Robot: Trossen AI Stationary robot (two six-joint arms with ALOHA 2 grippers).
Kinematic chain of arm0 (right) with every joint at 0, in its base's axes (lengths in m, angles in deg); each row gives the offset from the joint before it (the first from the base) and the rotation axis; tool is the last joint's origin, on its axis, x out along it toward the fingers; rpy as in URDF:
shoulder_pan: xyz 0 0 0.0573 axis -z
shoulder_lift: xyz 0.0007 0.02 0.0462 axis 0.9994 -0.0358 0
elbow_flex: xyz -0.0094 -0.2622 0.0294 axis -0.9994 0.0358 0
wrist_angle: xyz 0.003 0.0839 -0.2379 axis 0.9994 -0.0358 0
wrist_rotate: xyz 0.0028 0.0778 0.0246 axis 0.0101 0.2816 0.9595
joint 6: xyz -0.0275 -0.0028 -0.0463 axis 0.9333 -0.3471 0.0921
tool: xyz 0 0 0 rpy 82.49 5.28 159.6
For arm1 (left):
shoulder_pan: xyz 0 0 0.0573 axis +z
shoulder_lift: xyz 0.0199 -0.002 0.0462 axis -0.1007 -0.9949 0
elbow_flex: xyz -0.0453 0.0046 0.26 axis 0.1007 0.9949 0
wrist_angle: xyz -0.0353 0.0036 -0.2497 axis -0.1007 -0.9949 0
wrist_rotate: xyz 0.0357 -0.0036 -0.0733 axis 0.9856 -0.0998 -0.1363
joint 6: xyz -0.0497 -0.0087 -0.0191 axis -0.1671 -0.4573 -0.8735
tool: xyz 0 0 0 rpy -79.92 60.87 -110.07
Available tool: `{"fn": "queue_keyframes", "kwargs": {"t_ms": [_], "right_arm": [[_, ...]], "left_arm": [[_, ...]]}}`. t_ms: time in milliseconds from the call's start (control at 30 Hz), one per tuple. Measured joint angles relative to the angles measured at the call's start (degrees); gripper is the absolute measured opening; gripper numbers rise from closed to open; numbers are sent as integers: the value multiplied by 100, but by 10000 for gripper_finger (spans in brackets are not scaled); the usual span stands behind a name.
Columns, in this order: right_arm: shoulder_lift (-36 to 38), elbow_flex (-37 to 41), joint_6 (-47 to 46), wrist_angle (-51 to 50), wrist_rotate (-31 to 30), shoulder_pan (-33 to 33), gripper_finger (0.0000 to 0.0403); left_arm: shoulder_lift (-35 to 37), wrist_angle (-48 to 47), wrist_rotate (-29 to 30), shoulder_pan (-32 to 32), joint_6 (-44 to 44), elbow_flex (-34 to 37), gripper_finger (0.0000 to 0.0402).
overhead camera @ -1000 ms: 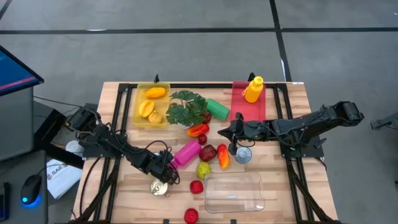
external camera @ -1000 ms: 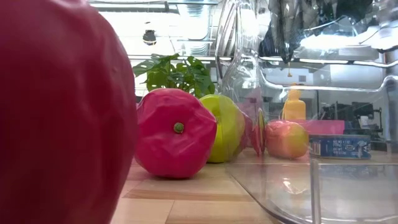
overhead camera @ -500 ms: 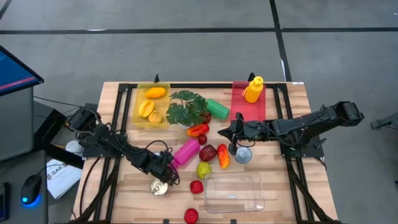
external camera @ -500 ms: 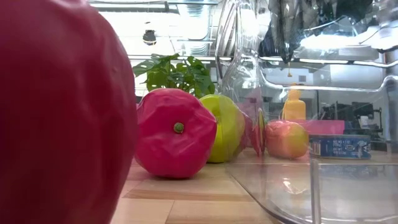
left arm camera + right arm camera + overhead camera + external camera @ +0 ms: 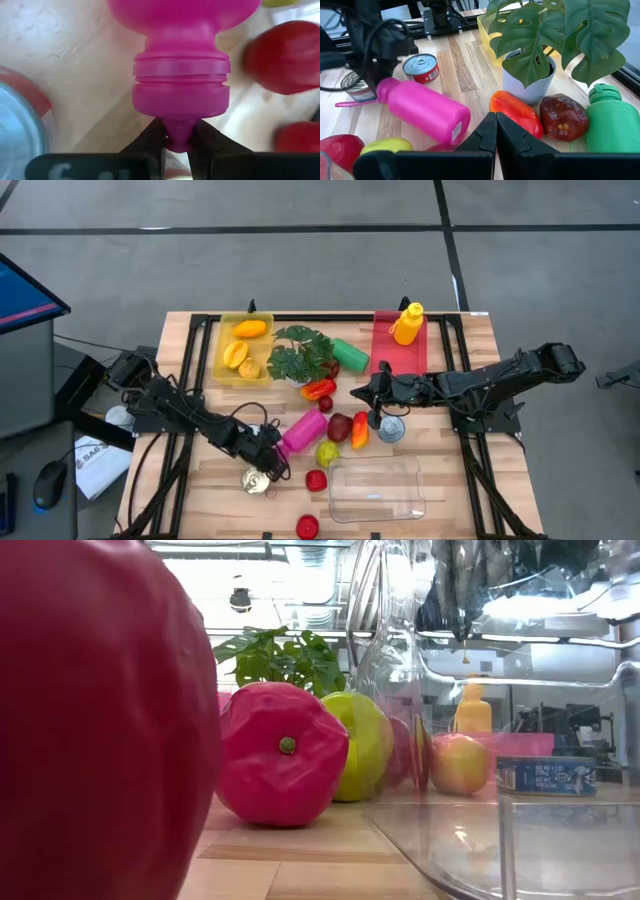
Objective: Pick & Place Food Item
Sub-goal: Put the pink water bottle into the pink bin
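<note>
Two views differ: left tool [image 5: 177,142] pinching pink bottle [image 5: 182,60] nozzle; high view apparently hides grip; right tool [image 5: 496,135] closed, empty.

You see a hot-pink bottle [image 5: 303,425] at the centre of the high view, on a pale striped wooden desk [image 5: 470,370]. Upper left of it sits a yellow tray [image 5: 222,340] with orange-yellow fruit; upper right a red tray [image 5: 385,350] carries a yellow bottle [image 5: 407,323]. Above the pink bottle stand a dark green leafy plant [image 5: 299,352] and a bright green bottle [image 5: 351,355]. Lower centre lie a yellow-green apple [image 5: 327,452] and a red tomato [image 5: 316,480]. Both grippers are black.
</note>
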Motion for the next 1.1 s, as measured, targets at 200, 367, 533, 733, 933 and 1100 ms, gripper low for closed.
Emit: {"fn": "queue_keyframes", "kwargs": {"t_ms": [200, 367, 533, 733, 933, 1100], "right_arm": [[0, 0, 0, -18, 0, -2, 1], [0, 0, 0, 10, 0, 0, 1], [0, 0, -2, 34, 1, 0, 1], [0, 0, -2, 54, 11, 0, 1], [0, 0, -2, 175, 17, -2, 1], [0, 0, -2, 173, 19, 0, 1]], "left_arm": [[768, -78, 52, 0, 4, 0, 40], [1432, -164, -39, 41, 3, 0, 38], [1996, -170, -368, 215, 2, 0, 39], [2398, -183, -689, 384, 90, 0, 38], [2658, -167, -1074, 583, 107, 0, 40], [2860, -114, -1082, 687, 390, 0, 38]]}}
